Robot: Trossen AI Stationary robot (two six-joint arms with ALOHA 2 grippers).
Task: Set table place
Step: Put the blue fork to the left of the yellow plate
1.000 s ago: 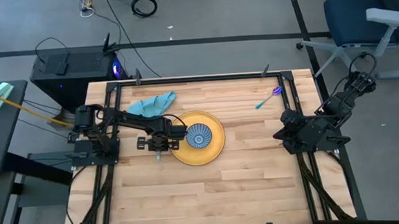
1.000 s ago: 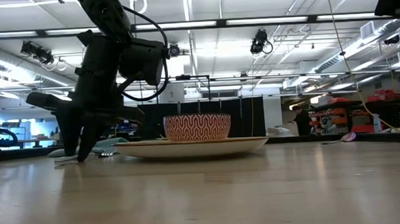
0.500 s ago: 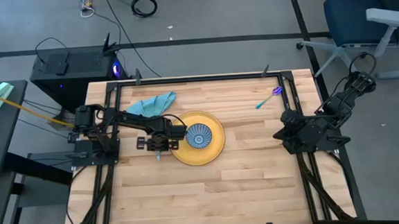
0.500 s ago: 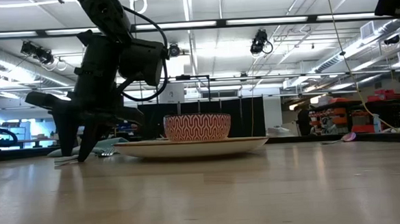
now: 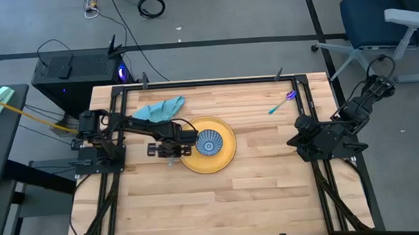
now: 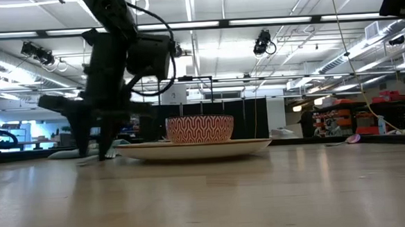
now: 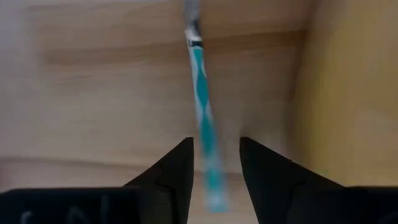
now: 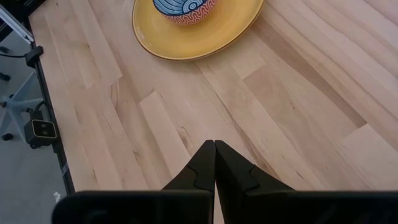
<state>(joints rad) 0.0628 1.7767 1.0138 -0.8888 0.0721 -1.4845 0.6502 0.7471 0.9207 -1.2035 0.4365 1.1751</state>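
Mid-frame in the high view, the table (image 5: 222,197) carries a yellow plate (image 5: 225,157) with the left gripper (image 5: 169,153) just beside its left rim, fingers parted around a teal utensil (image 7: 204,127) lying unheld; lifting straight up should avoid nudging it, while the right gripper (image 8: 214,163) waits shut at the right edge.

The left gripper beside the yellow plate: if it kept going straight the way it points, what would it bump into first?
The left gripper points down at the table. Its open fingers straddle a teal-handled utensil lying beside the yellow plate, so it would probably meet that utensil first, then the wood; depth is unclear.
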